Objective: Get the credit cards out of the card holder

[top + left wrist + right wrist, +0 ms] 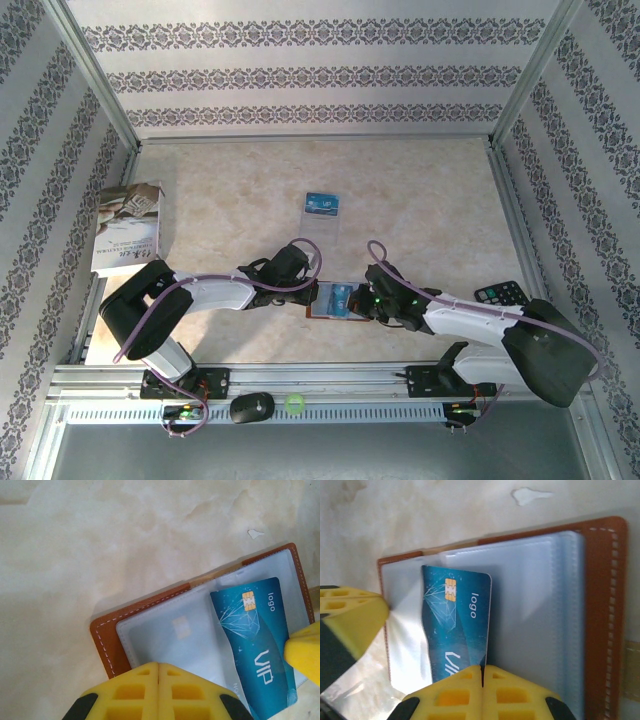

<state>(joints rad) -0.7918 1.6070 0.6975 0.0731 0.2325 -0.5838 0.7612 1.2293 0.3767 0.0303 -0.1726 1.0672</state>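
Note:
The brown leather card holder (322,312) lies open on the table between my two grippers, its clear sleeves (535,625) facing up. A blue credit card (457,625) marked "VIP" stands partly out of a sleeve; it also shows in the left wrist view (255,640). My right gripper (481,669) is shut, with the card's long edge running into the seam between its yellow fingers. My left gripper (158,665) is shut, its tips resting on the clear sleeve (170,630) of the holder's other half. A second blue card (323,203) lies farther out on the table.
A pale translucent sheet (323,226) lies under the far card. A white-grey booklet (128,228) sits at the left wall and a black calculator (500,294) at the right. A black mouse (251,407) and a green ring (294,404) rest on the front rail.

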